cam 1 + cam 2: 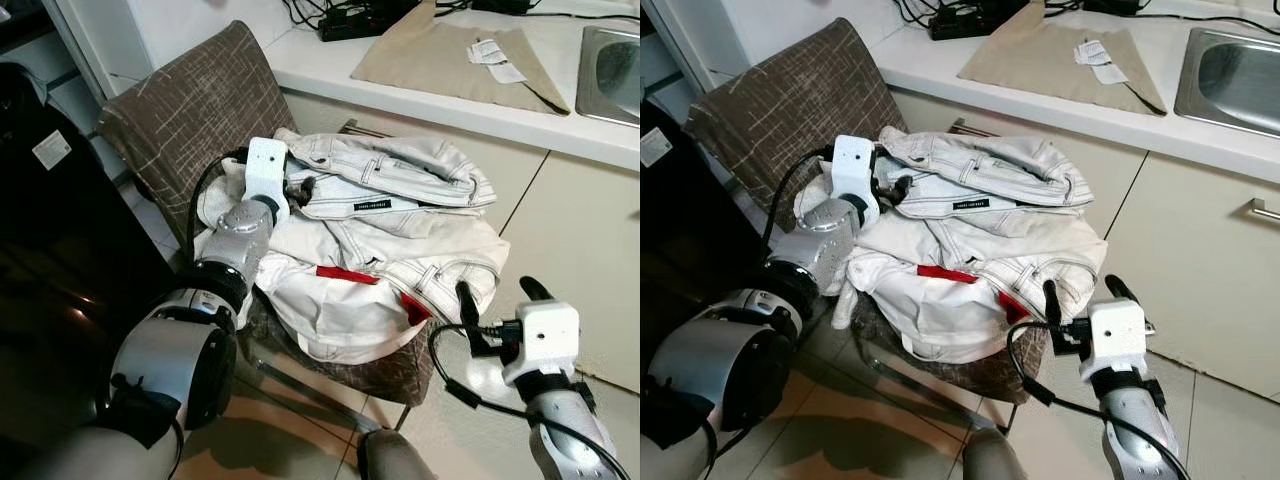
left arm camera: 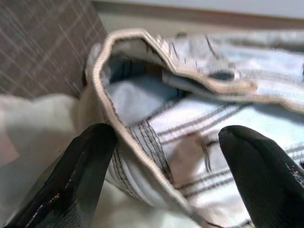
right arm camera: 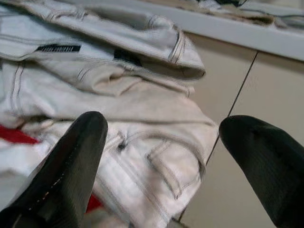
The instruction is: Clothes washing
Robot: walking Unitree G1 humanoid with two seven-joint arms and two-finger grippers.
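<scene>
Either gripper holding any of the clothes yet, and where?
Nothing held. The left gripper is open astride a seamed edge of the white garment; the right gripper is open beside the pile.

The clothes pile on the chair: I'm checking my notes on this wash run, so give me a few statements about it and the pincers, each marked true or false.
1. The pile of white clothes lies on the chair. True.
2. The left pincer is open, with a fold of clothing between its fingers. True.
3. The right pincer is shut on a red sock. False: it is open and holds nothing, beside the front corner of the pile.
4. The sink is set in the counter behind the chair. True.
5. The clothes are dark blue. False: they are whitish, with a red patch.
</scene>
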